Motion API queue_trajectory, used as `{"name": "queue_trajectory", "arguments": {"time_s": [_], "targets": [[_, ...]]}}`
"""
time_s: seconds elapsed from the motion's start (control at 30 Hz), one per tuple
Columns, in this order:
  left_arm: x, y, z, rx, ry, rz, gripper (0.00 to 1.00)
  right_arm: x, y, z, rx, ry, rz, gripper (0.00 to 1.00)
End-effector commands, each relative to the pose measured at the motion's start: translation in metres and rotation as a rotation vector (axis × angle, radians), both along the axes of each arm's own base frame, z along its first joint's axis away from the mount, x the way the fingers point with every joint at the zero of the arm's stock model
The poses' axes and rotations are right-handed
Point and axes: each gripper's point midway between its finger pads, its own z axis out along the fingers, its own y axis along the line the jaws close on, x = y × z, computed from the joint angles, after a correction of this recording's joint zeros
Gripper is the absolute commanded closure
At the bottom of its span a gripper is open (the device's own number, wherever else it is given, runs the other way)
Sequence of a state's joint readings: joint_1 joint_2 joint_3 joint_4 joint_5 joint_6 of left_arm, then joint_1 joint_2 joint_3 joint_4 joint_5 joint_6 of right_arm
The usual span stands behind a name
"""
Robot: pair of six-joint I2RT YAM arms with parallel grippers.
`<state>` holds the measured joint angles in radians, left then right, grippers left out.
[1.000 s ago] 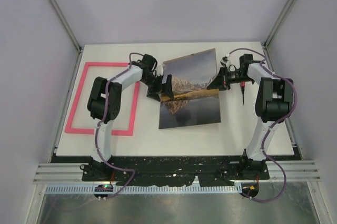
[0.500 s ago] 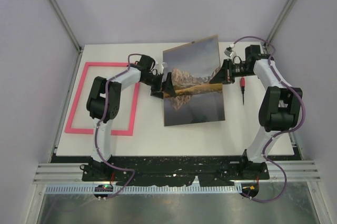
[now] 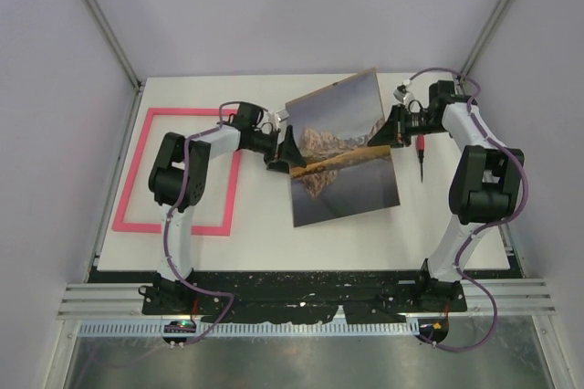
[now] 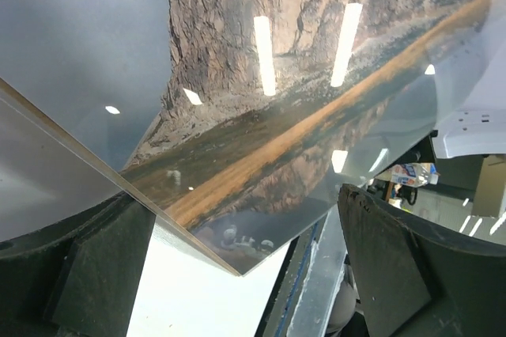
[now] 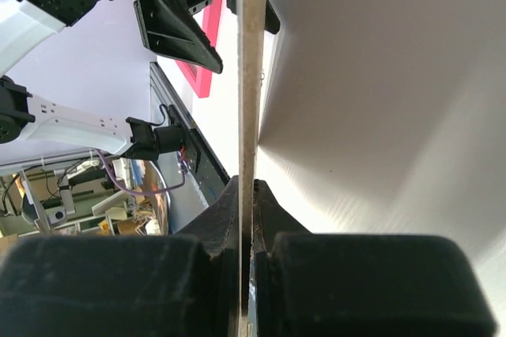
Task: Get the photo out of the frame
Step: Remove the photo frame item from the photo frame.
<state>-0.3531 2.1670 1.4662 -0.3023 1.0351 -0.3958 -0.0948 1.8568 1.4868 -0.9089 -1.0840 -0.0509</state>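
Observation:
The photo (image 3: 342,156), a mountain mirrored in a lake, hangs tilted over the middle of the table. My right gripper (image 3: 390,133) is shut on its right edge. The right wrist view shows the thin board (image 5: 251,76) edge-on, pinched between the right gripper's (image 5: 247,195) black fingers. My left gripper (image 3: 285,150) is open at the photo's left edge. In the left wrist view the photo's (image 4: 261,100) corner lies between the left gripper's (image 4: 237,222) wide-apart fingers, neither of them pressing it. The pink frame (image 3: 133,170) lies flat on the table at the left, with nothing inside it.
A red-handled screwdriver (image 3: 421,153) lies on the table just right of the right gripper. Grey walls close in the white table (image 3: 274,243) on three sides. The left arm's white link (image 3: 214,138) crosses over the frame's right rim.
The right gripper has lifted the photo a little higher and slightly to the right. The left gripper stayed open and followed a little to the right.

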Motion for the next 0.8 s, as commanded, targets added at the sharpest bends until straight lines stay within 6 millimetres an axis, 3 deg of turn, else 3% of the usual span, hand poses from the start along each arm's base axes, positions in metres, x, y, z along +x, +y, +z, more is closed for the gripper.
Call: {"name": "queue_trajectory", "arguments": {"time_s": [0.0, 0.27, 0.4, 0.57, 0.77], "targets": [[-0.001, -0.009, 0.032, -0.152, -0.05, -0.044, 0.0, 0.003, 0.005, 0.014, 0.16, -0.018, 0.03, 0.92], [-0.003, -0.013, 0.046, -0.247, -0.085, -0.035, 0.0, -0.003, 0.002, 0.021, 0.342, -0.026, 0.065, 0.92], [0.001, -0.015, 0.041, -0.257, -0.049, -0.015, 0.0, -0.005, -0.007, 0.025, 0.435, -0.063, 0.059, 0.92], [0.006, -0.018, 0.032, -0.28, 0.02, 0.036, 0.0, -0.005, -0.011, 0.012, 0.492, -0.028, 0.034, 0.92], [0.005, -0.018, 0.039, -0.288, 0.027, 0.05, 0.04, -0.002, -0.013, -0.01, 0.441, -0.032, 0.039, 0.92]]}}
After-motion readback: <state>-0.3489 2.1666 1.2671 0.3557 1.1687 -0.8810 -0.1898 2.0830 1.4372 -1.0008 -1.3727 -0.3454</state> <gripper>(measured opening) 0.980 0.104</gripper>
